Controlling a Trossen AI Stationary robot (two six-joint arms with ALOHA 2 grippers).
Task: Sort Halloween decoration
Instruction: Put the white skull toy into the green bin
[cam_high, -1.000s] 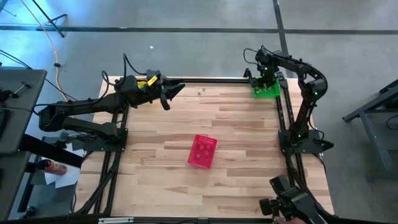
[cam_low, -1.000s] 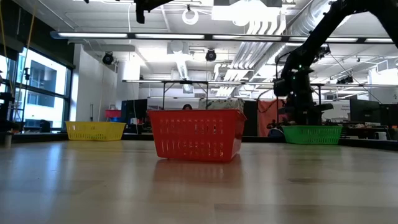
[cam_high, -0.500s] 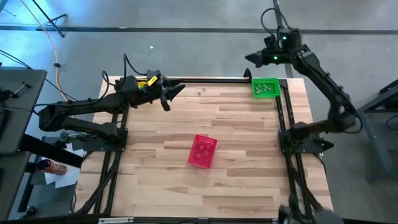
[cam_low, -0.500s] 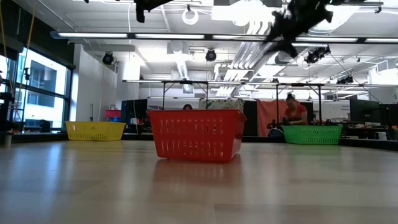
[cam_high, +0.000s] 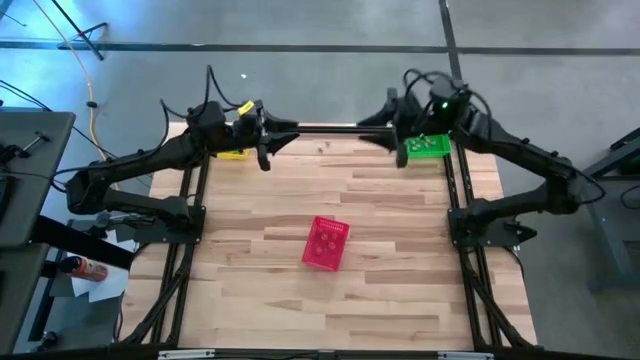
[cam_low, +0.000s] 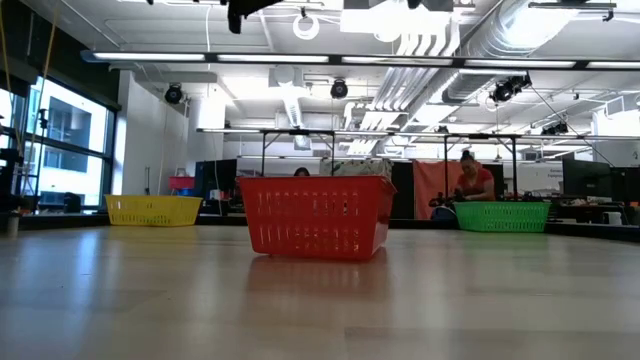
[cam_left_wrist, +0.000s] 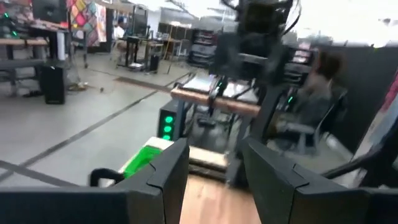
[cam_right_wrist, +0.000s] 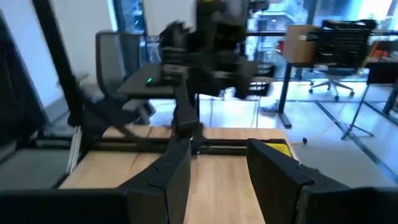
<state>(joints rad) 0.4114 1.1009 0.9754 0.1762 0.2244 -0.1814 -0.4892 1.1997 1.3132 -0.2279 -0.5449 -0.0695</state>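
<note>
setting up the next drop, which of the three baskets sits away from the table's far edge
The pink basket: it stands alone mid-table, while the yellow basket and green basket sit at the far corners.

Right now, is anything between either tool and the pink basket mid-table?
Nothing visible does. The left tool and right tool hang open above the far edge of the table, and only bare wood lies between them and the pink basket. The decorations themselves are too small to make out.

On the wooden table (cam_high: 380, 220), a yellow mesh basket (cam_high: 232, 152) lies far-left and a green mesh basket (cam_high: 427, 146) far-right of the red mesh basket (cam_high: 326, 243), perhaps slightly left of centre.
</note>
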